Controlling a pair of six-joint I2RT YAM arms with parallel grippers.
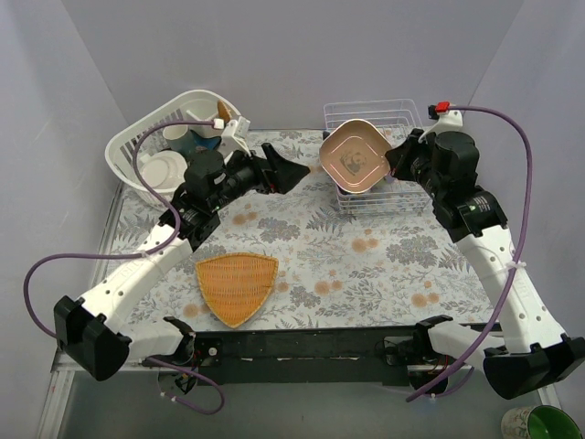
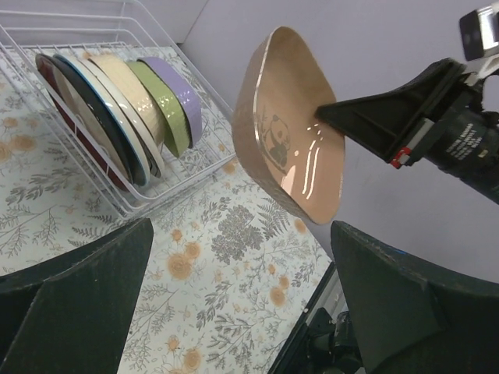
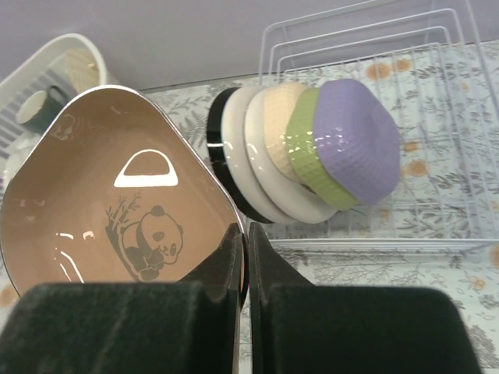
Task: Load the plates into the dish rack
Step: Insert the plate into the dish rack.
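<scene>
Holding 1 tan dish by the rim in the right gripper, its 2 fingers pressed tight on either face of the edge. Hanging in the air above the table, near the front of the rack, not yet in any slot and touching nothing but those fingers.

Standing on edge in the rack, packed face to face at 1 end: a dark plate, white plates, then a cream dish, a green dish and a lilac dish. Free wire slots beyond the lilac dish. Judged a late placement in the load, perhaps the last, with no other loose plate seen on the table.

Next, by judgement: pass the tan dish to the left gripper, which closes on it as the right gripper lets go. Worth minding the grip during the handover, given a glossy, wide piece gripped at 1 spot on its rim and likely to swing.

As for the left gripper: spread wide, holding nothing, hovering near the tan dish and apart from it.

No brand or readable word anywhere. Only a panda with bamboo printed in the tan dish's well. Small white lettering on the right gripper's body in the left wrist view, too small to read.
</scene>
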